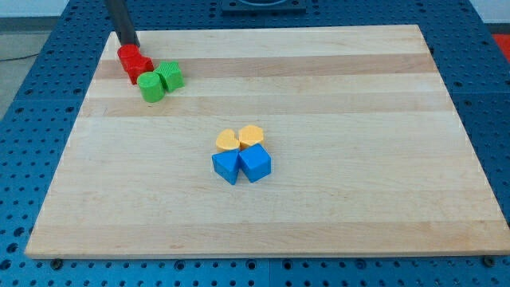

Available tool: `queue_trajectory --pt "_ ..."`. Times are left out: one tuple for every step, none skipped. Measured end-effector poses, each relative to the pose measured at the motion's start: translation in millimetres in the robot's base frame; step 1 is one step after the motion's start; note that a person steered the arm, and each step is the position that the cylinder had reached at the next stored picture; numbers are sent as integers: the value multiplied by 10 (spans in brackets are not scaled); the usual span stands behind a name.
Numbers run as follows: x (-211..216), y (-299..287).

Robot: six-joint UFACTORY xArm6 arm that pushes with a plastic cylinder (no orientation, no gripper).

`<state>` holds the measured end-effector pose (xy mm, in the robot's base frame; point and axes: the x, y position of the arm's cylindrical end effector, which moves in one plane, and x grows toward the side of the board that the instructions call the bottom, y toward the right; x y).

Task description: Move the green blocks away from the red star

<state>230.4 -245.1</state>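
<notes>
There are no jaws on this arm, only a straight dark rod, so nothing is grasped or clenched. Nearest the view's bottom, on the pale wooden board point(335, 215) with its visible grain bands, two blue blocks sit touching side by side: a blue block with angled faces point(226, 167) and a blue cube point(256, 163). Just behind them, touching, are a yellow heart-like block point(227, 141) and a yellow block with a faceted top point(252, 135). Well apart, toward the view's top left, a rounded green block point(151, 87) and a green star-shaped block point(170, 76) sit against each other and press up against the red blocks. The red star point(139, 69) is partly covered by the greens, so its outline is hard to read; a second red block point(128, 55) sits right behind it. My tip point(129, 46) touches that rear red block at its far edge; the rod's upper part is cut off by the view's top. Around the board lies a blue perforated table point(32, 96).
</notes>
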Motion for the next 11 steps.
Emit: queue_trajectory --pt "-78 147" --pt "-46 478" --pt "121 780" --pt "310 927" --pt "398 1034" --pt "614 1048" --pt "666 1027" --pt "666 948" --pt "682 796" --pt "738 686" --pt "935 633"
